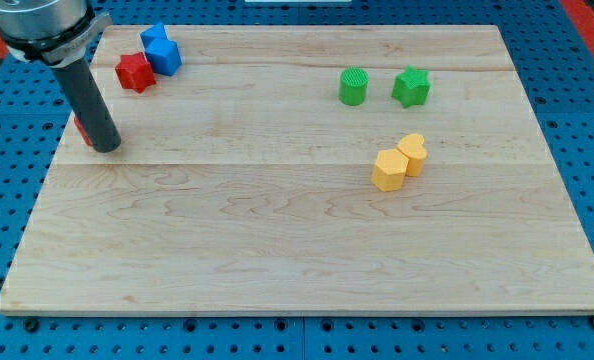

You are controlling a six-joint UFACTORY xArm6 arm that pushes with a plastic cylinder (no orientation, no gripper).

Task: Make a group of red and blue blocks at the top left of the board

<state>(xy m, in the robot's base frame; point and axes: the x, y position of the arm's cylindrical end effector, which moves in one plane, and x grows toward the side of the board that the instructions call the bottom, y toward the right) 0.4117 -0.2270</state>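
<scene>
A red star-shaped block (135,72) and two blue blocks (161,50) sit together at the board's top left; the two blue ones touch and their shapes are hard to separate. My tip (106,148) rests on the board at the left edge, below the red star. A second red block (81,129) shows as a sliver just left of the rod, mostly hidden behind it and touching or nearly touching it.
A green cylinder (353,87) and a green star-shaped block (411,87) stand at the upper right. A yellow hexagon (389,170) and a yellow heart-like block (413,152) touch each other right of centre. The wooden board (277,250) lies on a blue pegboard.
</scene>
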